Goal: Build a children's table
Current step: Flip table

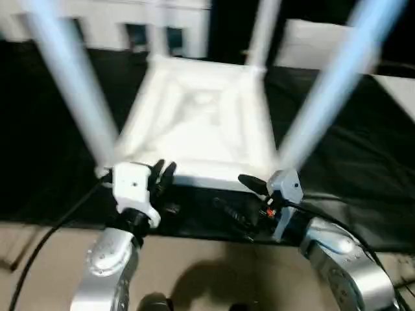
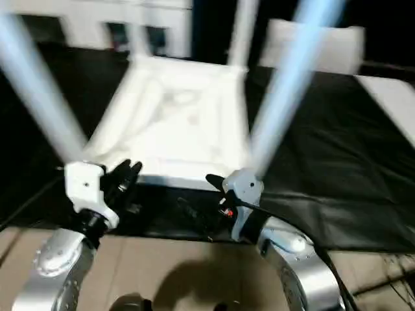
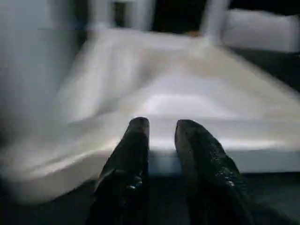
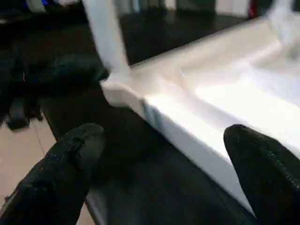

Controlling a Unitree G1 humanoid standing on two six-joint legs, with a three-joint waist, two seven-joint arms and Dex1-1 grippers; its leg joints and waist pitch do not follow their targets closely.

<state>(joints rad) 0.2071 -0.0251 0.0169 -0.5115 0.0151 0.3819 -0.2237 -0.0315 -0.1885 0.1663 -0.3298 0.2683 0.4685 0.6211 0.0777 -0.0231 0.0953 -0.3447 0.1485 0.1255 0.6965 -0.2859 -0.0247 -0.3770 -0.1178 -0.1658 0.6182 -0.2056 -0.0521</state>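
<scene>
The children's table (image 1: 201,123) lies upside down on a black-covered surface (image 1: 363,181), its ribbed underside facing up and all four white legs (image 1: 71,91) standing in the corner sockets and pointing upward. The two nearer legs rise steeply toward me, one on each side, and the two farther ones stand at the back corners.

The left end effector (image 1: 163,173) sits just in front of the tabletop's near edge, close to the near left corner. Its two black fingers (image 3: 133,154) are a narrow gap apart with nothing between them. The right end effector (image 4: 164,154) hovers near the near right corner, its fingers spread wide and empty, the tabletop's rim running between them in the wrist view.

A white cabinet (image 1: 149,29) stands behind the surface.
</scene>
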